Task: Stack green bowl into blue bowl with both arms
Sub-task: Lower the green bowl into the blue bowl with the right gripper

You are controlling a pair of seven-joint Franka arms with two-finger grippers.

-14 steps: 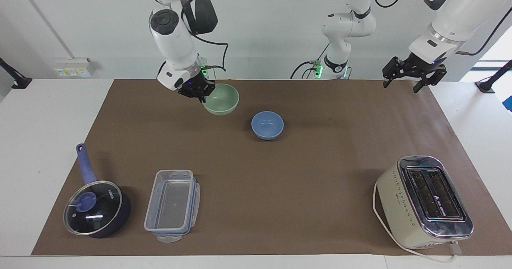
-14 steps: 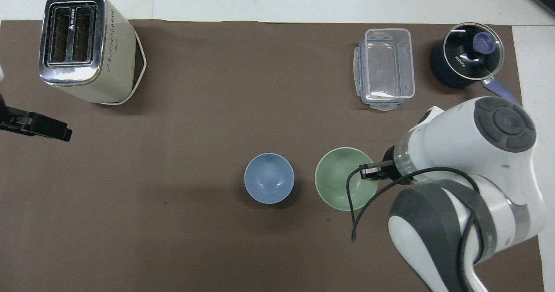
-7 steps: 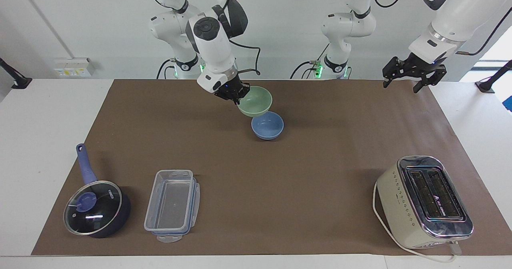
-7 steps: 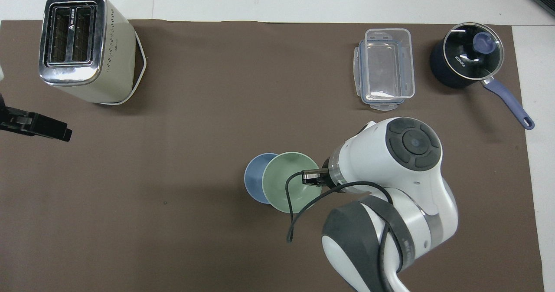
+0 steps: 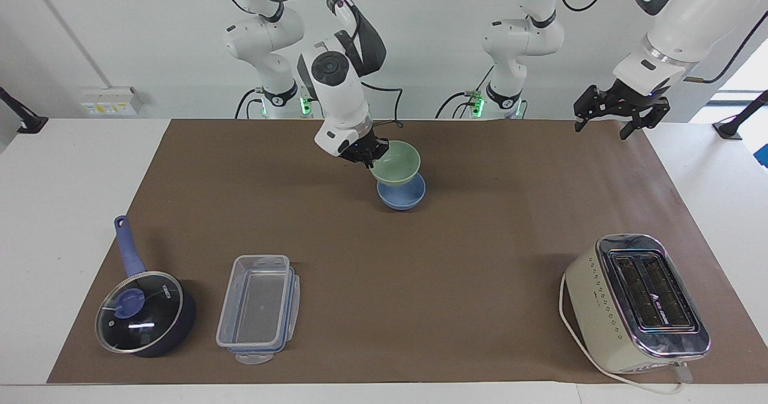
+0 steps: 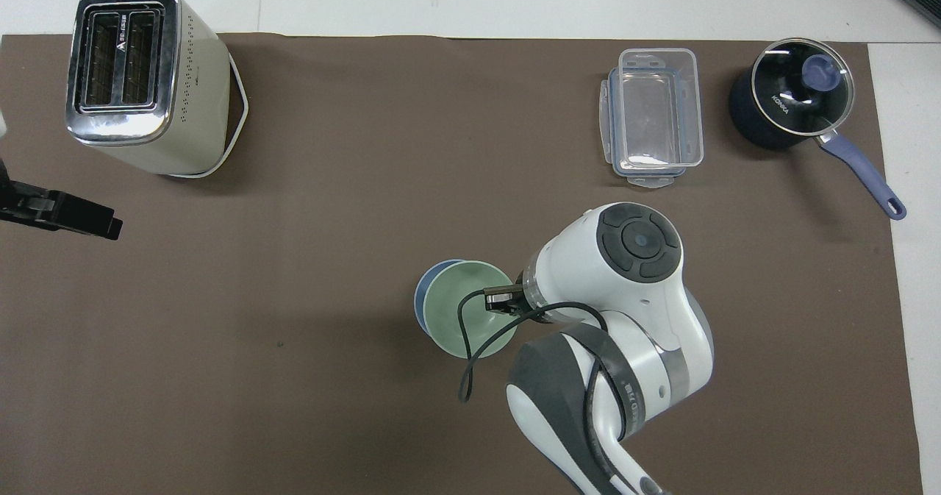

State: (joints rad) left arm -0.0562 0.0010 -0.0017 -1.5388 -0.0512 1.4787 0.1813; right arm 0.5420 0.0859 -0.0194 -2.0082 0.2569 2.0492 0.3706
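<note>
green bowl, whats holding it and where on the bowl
The right gripper holds the green bowl by its rim, over the blue bowl. The left gripper holds nothing.

I am seeing the green bowl (image 5: 396, 162) sitting just above the centre of the facing frame, pale mint, matte, mouth up and slightly tilted, pinched at its rim. It is hanging directly over the blue bowl (image 5: 403, 195), a periwinkle bowl standing upright on the brown mat; whether they are touching, I cannot tell. Overhead, the green bowl (image 6: 459, 305) is covering nearly all of the blue bowl (image 6: 420, 304).
</note>
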